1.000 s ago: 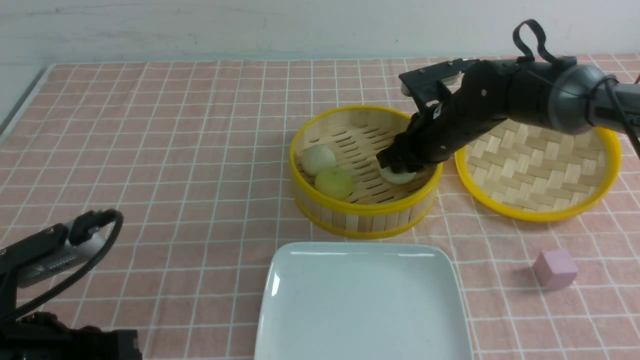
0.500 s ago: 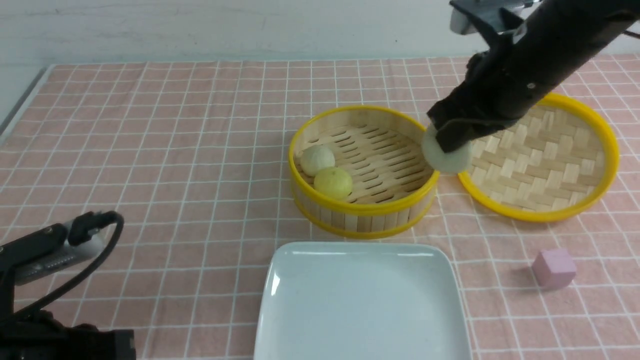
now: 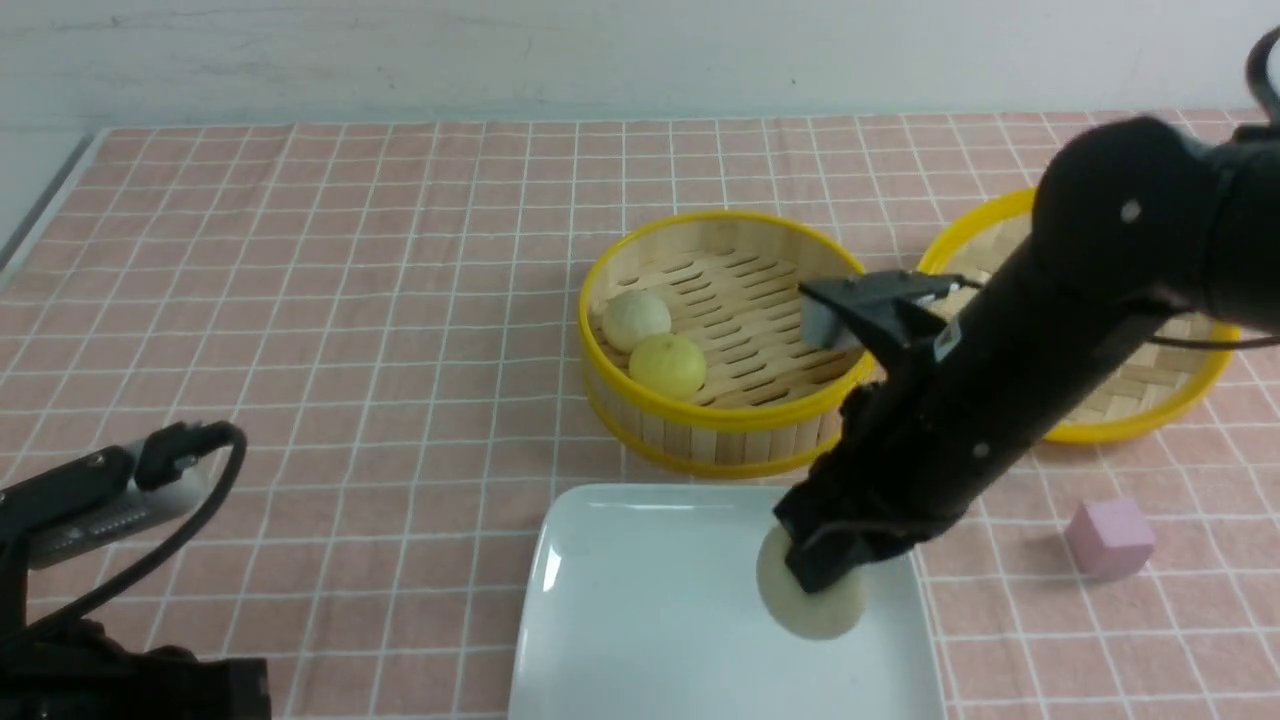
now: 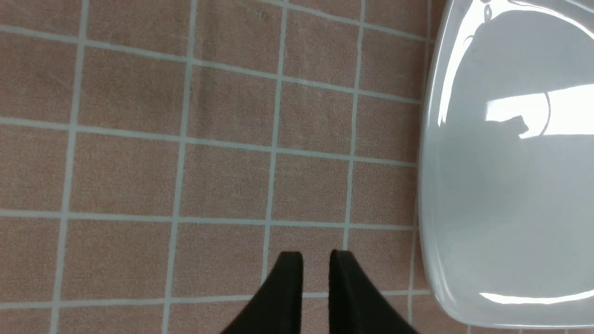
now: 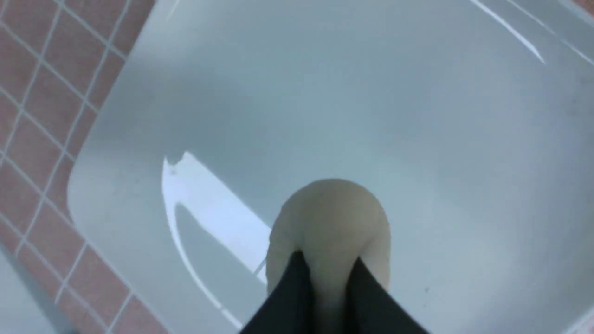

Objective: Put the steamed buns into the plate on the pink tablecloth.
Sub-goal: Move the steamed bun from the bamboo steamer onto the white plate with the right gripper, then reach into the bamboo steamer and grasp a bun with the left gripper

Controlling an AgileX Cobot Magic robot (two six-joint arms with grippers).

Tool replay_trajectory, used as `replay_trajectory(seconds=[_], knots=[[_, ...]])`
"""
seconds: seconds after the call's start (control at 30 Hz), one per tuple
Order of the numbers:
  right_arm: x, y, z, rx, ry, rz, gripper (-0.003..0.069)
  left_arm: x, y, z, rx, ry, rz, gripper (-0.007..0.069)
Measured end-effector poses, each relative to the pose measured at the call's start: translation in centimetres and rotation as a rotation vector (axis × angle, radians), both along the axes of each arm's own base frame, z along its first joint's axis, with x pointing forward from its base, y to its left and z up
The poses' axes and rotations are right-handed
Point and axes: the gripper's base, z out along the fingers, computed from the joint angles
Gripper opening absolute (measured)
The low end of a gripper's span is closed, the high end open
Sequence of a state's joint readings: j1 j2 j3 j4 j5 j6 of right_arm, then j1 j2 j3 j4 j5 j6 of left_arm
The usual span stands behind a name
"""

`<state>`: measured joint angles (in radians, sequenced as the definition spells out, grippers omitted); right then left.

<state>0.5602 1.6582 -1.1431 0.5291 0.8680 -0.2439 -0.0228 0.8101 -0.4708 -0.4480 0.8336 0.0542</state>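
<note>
My right gripper is shut on a pale steamed bun and holds it over the right part of the white square plate. The right wrist view shows the bun pinched between the fingers above the plate. A second pale bun and the yellow bun lie in the bamboo steamer basket. My left gripper is partly open and empty, low over the pink tablecloth to the left of the plate.
The yellow-rimmed woven lid lies right of the basket, partly behind my right arm. A small pink cube sits on the cloth right of the plate. The table's left edge and the back wall bound the cloth.
My right gripper lifted the pale bun out of the basket, swung it up, then carried it toward me and down over the plate. The left arm has not moved.
</note>
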Motion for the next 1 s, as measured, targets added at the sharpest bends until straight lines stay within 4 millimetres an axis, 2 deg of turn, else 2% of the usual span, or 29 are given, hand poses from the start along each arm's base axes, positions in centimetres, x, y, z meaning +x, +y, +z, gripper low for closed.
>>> replay_trajectory(seconds=[0.13,0.33,0.47,0.57,0.7,0.83,0.9,0.93,1.0], knots=[[-0.2,0.1,-1.4,-0.003,-0.055,-0.033,0.0140,0.0,0.0,0.0,0.000,-0.001,0.000,0.0125],[-0.1,-0.7,-3.7,-0.028,-0.168,-0.095,0.0329,0.1,0.0,0.1,0.001,-0.013,0.006,0.0135],[-0.3,-1.0,-4.5,-0.039,-0.182,-0.108,0.0409,0.2,0.1,0.1,0.002,-0.018,0.009,0.0139],[-0.5,-1.2,-4.8,-0.051,-0.189,-0.105,0.0444,0.2,0.1,0.1,0.002,-0.020,0.009,0.0143],[-0.5,-1.4,-4.9,-0.071,-0.207,-0.082,0.0454,0.2,0.1,0.1,0.002,-0.022,0.010,0.0146],[-0.6,-1.7,-3.6,-0.092,-0.230,-0.032,0.0455,0.2,0.1,0.1,0.002,-0.022,0.010,0.0149],[-0.6,-2.3,-1.2,-0.097,-0.251,-0.004,0.0455,0.2,0.1,0.1,0.002,-0.022,0.010,0.0150],[-0.6,-2.4,-0.9,-0.100,-0.251,0.002,0.0455,0.2,0.1,0.1,0.002,-0.020,0.009,0.0151],[-0.6,-3.6,2.2,-0.105,-0.264,0.010,0.0455,0.1,0.0,0.0,0.001,-0.007,0.003,0.0153]])
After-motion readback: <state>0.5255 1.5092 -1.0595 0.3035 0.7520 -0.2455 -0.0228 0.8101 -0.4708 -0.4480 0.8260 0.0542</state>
